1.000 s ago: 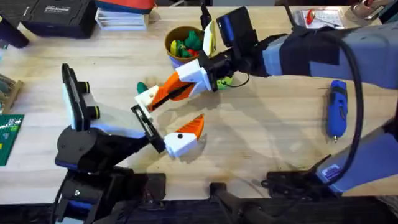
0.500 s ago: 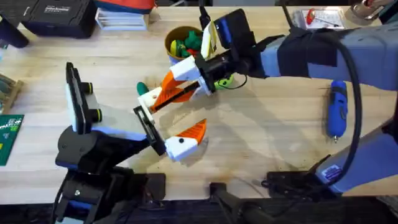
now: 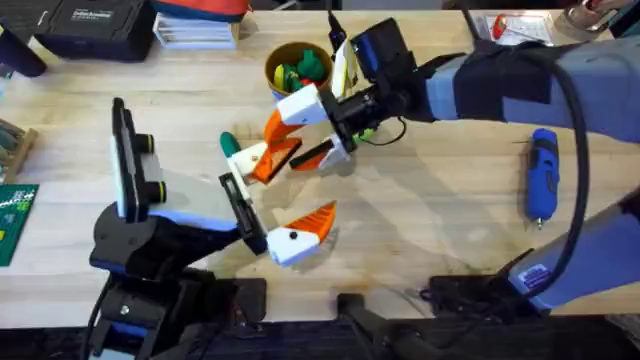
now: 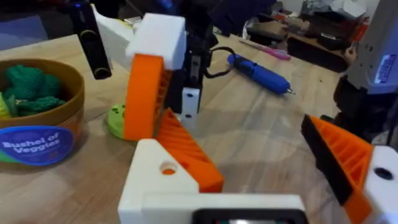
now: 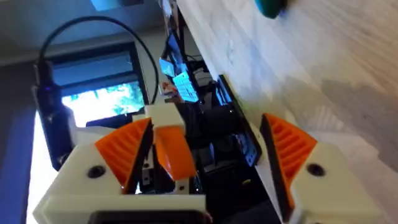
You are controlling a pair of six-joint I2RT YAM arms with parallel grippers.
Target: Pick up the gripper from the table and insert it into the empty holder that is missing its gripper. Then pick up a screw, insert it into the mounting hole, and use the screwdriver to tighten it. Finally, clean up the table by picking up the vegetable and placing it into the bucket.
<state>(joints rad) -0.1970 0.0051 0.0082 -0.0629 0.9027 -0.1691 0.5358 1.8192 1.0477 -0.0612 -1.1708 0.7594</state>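
Left of the bucket (image 3: 270, 72), the vegetable (image 3: 228, 141) lies on the counter (image 3: 430, 220). I judge it light, smooth and prone to slipping, so I'd pinch it across its middle. Both the right gripper (image 3: 305, 135) and the left gripper (image 3: 285, 195) have their fingers spread wide and hold nothing.

Blue screwdriver (image 3: 541, 175) lies flat; orange bucket (image 3: 297, 67) upright; dark-green vegetable (image 3: 230, 143), perhaps partly hidden.
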